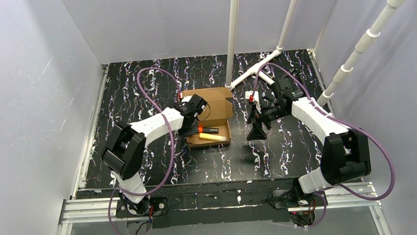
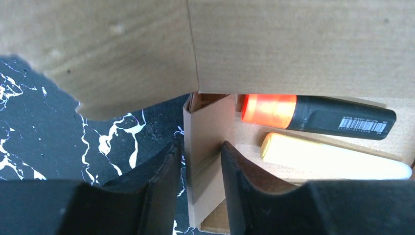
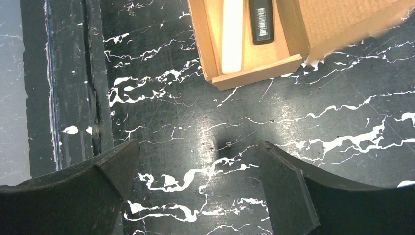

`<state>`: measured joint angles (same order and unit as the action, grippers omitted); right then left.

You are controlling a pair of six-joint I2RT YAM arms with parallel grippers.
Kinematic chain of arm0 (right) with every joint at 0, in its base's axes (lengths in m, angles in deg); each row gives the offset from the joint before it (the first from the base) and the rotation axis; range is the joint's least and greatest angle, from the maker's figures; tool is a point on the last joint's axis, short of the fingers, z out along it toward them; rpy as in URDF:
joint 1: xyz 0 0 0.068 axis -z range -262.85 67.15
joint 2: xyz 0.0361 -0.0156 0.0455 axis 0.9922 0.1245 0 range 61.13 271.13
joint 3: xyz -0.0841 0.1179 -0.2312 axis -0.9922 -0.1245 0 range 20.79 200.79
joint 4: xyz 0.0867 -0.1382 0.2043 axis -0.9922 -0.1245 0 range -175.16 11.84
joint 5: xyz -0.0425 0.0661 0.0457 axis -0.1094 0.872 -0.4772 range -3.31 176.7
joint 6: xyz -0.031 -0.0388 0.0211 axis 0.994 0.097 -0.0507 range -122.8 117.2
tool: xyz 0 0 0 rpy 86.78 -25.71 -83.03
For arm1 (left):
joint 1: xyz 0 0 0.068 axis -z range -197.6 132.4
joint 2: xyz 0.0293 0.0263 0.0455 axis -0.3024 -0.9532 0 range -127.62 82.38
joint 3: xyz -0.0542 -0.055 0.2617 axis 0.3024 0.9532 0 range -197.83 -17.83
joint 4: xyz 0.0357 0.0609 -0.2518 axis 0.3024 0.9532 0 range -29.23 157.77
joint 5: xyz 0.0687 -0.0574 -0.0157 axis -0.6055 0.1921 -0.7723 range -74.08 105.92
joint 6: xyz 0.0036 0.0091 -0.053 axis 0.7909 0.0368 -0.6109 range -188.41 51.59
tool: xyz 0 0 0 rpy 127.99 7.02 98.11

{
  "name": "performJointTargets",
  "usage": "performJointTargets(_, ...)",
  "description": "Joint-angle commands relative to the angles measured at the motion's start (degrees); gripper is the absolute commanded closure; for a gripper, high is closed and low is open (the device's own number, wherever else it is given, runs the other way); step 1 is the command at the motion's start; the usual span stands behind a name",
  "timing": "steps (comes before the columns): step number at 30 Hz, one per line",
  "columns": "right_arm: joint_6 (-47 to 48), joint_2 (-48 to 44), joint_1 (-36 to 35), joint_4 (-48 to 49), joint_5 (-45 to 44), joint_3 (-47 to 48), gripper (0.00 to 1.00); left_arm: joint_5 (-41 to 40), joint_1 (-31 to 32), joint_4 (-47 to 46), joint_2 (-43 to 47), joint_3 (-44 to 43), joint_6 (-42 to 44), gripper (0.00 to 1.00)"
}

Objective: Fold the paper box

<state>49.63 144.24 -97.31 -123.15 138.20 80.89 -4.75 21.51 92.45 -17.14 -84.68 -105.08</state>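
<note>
The paper box (image 1: 216, 103) is brown cardboard, its tray at the table's middle and its lid flap standing up behind. An orange-capped black marker (image 1: 209, 130) and a yellow marker (image 1: 213, 137) lie in the tray. My left gripper (image 1: 191, 120) is at the tray's left side. In the left wrist view its jaws (image 2: 199, 147) straddle the folded left side wall (image 2: 208, 127), narrowly apart, with a sliver of table showing beside the left finger. The lid (image 2: 269, 44) fills the top. My right gripper (image 1: 257, 134) hovers right of the box, open wide (image 3: 196, 147) over bare table; the box's corner (image 3: 254, 73) lies ahead.
White PVC pipes (image 1: 257, 69) rise from the table's back right, close behind my right arm. Pale enclosure walls surround the black marbled table (image 1: 141, 99). A dark rail (image 3: 54, 98) runs along the table's near edge in the right wrist view.
</note>
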Motion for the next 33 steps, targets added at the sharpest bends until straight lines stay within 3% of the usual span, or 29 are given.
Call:
performJointTargets(1, -0.09, 0.67, -0.69, -0.10, 0.88, -0.68, 0.02, -0.32, 0.11, 4.36, 1.26, -2.71, 0.85, 0.62)
performJointTargets(9, -0.66, 1.57, -1.26, 0.54, 0.71, -1.12, 0.02, 0.51, 0.07, 5.55, 7.71, -0.78, 0.62, 0.56)
performJointTargets(18, -0.40, 2.04, -1.71, 0.61, 0.79, -1.38, 0.02, 2.31, -1.53, 2.88, 3.95, -1.39, 3.11, 0.58)
performJointTargets(25, 0.08, 2.61, -1.71, 0.23, 0.96, -1.52, 0.02, 5.53, -4.35, -3.76, 3.66, 3.59, 4.17, 0.86)
performJointTargets(32, 0.12, 3.17, -1.88, 0.17, 0.97, -1.44, 0.02, 7.19, -4.40, -5.98, 1.67, 5.23, 3.99, 0.88)
performJointTargets(33, 0.13, 3.19, -1.89, 0.17, 0.97, -1.51, 0.02, 7.03, -4.40, -6.44, 1.76, 5.64, 4.09, 0.94)
